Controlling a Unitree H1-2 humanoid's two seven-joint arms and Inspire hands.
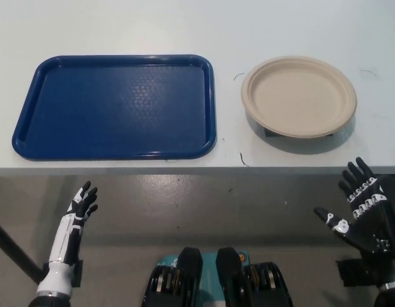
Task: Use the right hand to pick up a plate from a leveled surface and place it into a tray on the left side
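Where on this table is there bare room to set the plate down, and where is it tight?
The blue tray holds nothing, so its whole floor is free. Bare table runs behind tray and plate. The strip between them is narrow. Both hands, left hand and right hand, are open below the table's front edge.

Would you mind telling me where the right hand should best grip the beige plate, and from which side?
Grip the near-right rim of the plate. It sits raised on a small dark support, so fingers can probably slip beneath the overhanging edge. The open right hand is below the table edge on that side.
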